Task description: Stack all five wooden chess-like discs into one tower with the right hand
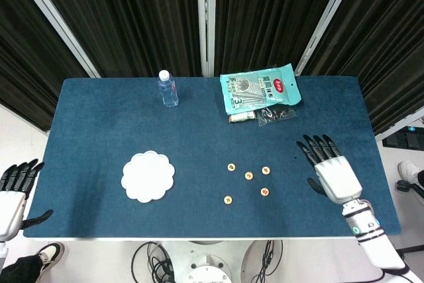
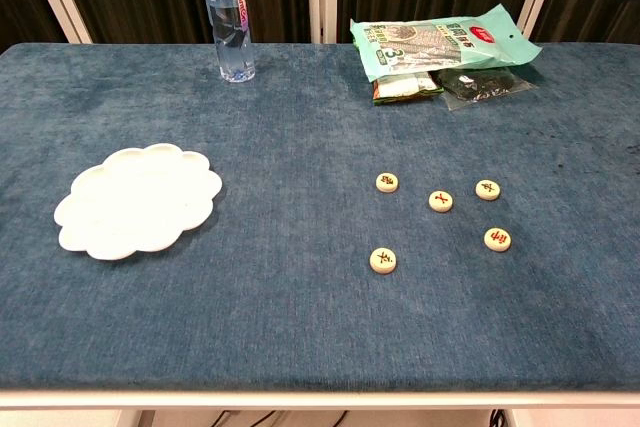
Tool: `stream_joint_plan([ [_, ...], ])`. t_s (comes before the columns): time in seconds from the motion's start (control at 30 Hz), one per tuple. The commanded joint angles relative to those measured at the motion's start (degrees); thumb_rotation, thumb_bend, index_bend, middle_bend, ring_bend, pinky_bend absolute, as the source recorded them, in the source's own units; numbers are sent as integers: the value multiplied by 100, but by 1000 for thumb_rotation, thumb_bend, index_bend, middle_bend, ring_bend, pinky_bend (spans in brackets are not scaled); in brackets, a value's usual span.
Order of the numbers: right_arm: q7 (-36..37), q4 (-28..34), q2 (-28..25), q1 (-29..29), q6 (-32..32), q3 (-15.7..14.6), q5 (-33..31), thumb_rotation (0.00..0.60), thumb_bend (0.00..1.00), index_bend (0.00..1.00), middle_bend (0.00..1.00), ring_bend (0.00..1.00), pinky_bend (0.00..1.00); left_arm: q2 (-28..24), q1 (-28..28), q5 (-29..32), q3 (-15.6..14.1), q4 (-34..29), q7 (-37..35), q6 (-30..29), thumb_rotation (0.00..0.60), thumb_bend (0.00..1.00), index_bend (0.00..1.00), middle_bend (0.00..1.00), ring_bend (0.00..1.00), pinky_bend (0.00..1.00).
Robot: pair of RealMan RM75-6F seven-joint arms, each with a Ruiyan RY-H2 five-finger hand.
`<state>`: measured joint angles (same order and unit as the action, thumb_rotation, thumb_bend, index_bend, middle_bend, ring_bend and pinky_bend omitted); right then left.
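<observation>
Several pale wooden discs with red marks lie flat and apart on the blue cloth, none stacked. The farthest-left of the back ones (image 1: 231, 167) (image 2: 387, 182) sits beside a middle one (image 1: 248, 175) (image 2: 440, 201) and a right one (image 1: 265, 170) (image 2: 487, 189). Two more lie nearer the front: one (image 1: 264, 191) (image 2: 497, 239) and one (image 1: 227, 199) (image 2: 382, 261). My right hand (image 1: 331, 170) hovers over the table to the right of the discs, fingers spread, holding nothing. My left hand (image 1: 13, 197) hangs off the table's front left corner, also empty. The chest view shows neither hand.
A white flower-shaped plate (image 1: 148, 176) (image 2: 138, 199) lies left of the discs. A water bottle (image 1: 167, 89) (image 2: 229, 19) stands at the back. Green snack packets (image 1: 260, 89) (image 2: 440, 42) and a dark packet (image 2: 485, 82) lie at the back right.
</observation>
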<state>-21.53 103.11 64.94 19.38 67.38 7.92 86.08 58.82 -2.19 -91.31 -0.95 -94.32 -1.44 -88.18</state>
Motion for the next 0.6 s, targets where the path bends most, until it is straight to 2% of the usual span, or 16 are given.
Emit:
stream_joint_plan([
  [0.03,-422,-26,344,656,-681,389,-487,600,196,20,0,0,0,-13,14,5,3,-8,-7,-24,600,0,63,4,0,0],
  [0.17,-881,-317,858,1230,-1234,601,-1212,600,144,53,0,0,0,-38,35,-35,6,-22,-28,-93,600,0,63,4,0,0],
  [0.3,-1306,-676,1392,1638,-1463,658,-1794,600,128,92,0,0,0,-67,53,-67,-5,-20,-74,-129,600,0,63,4,0,0],
  [0.43,-1564,-961,1907,1903,-1435,642,-2136,600,113,159,0,0,0,-109,69,-132,-20,-30,-137,-182,600,0,63,4,0,0],
  [0.6,-1897,-1288,2414,2148,-1423,477,-2466,600,110,215,0,0,0,-133,79,-179,-38,-42,-167,-203,600,0,63,4,0,0],
])
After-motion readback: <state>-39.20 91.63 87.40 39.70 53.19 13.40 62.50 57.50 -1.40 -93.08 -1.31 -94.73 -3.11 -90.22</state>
